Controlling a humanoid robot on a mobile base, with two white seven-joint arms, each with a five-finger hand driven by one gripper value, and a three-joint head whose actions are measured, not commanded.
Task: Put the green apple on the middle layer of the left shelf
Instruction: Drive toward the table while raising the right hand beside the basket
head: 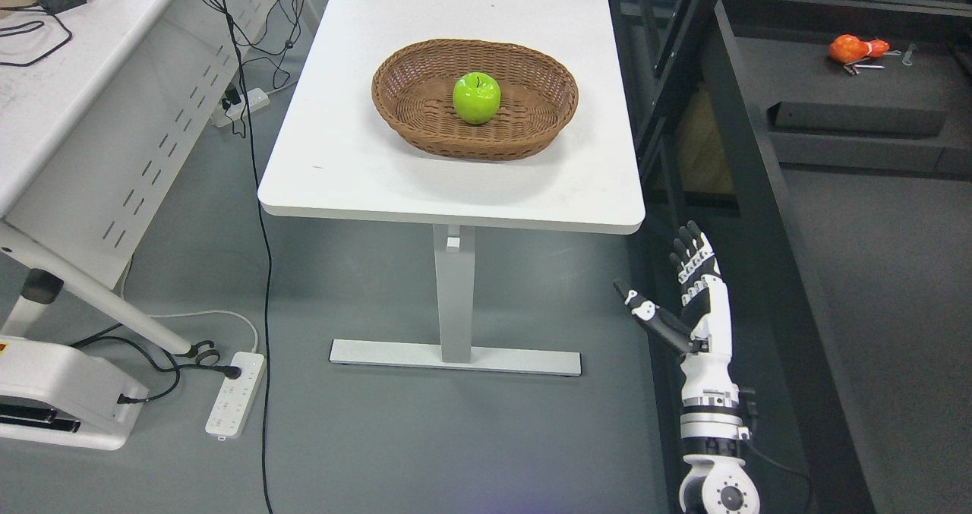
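Observation:
A shiny green apple (477, 97) lies in the middle of an oval brown wicker basket (410, 115) on a white table (357, 165). My right hand (668, 286) is raised at the lower right, below and in front of the table's near right corner, well short of the apple. Its fingers (692, 256) are stretched out and the thumb spread, holding nothing. The left arm does not show.
A dark shelf unit (759, 195) stands right of the table, with an orange object (856, 48) on a dark surface at the back right. A white desk (68, 96) with cables stands on the left. A power strip (235, 394) and cords lie on the grey floor.

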